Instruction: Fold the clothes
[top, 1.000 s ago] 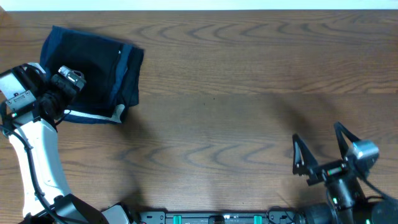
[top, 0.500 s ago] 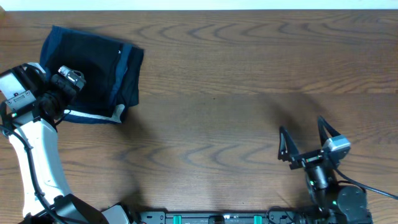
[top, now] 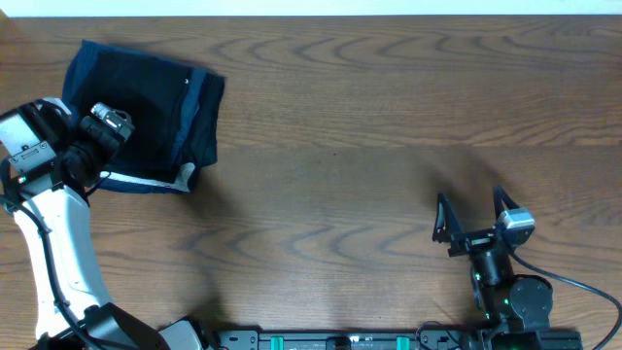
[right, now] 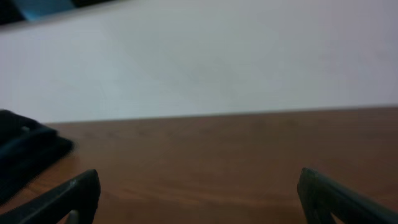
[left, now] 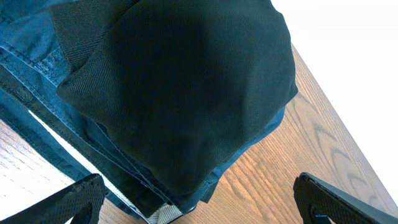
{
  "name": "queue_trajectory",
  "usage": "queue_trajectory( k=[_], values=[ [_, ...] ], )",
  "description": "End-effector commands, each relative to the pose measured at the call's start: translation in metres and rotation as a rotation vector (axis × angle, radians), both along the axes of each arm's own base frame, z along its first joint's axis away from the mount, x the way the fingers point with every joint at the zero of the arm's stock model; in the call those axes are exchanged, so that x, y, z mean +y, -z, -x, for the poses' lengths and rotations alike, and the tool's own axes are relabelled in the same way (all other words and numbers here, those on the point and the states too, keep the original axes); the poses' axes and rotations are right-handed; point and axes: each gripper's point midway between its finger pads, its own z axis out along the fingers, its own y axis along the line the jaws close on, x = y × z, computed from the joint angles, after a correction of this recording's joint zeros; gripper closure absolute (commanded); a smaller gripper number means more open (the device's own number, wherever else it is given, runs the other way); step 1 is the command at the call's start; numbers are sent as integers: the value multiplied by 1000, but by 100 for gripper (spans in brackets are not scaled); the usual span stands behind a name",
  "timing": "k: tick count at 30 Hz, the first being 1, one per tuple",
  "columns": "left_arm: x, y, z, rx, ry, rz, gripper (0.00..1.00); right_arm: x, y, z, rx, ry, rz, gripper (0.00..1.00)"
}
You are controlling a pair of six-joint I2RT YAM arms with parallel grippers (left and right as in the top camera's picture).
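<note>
Lowering my right gripper point(top: 469, 207), open and empty, while my left gripper point(left: 199, 202) hangs open over the folded black shirt point(left: 186, 81) at the far-left corner of the bench point(top: 340, 146) suggests folding is finished.

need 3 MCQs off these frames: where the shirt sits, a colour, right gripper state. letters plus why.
1. Where on the table does the black shirt lie?
A) centre
B) far left corner
C) near right corner

2. What colour is the folded garment under the black shirt?
A) red
B) white
C) blue

3. The right gripper is:
A) open and empty
B) shut on the shirt
C) shut on nothing

Key:
1 B: the overhead view shows it at the far left corner, away from the arm bases.
2 C: blue denim-like edges show beyond the shirt in the overhead and left wrist views.
3 A: its fingers stand spread over bare wood with nothing between them.
</note>
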Motion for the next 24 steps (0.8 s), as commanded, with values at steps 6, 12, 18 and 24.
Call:
queue_trajectory(
  k=[6,12,18,24],
  values=[
    [0,-5,0,-11,0,-12,2,-24,24,-2,92,130,52,1],
    [0,-5,0,-10,0,-12,2,-24,24,-2,92,130,52,1],
    [0,-5,0,-11,1,-12,2,-24,24,-2,92,130,52,1],
    [0,-5,0,-11,0,-12,2,-24,24,-2,92,130,52,1]
  ],
)
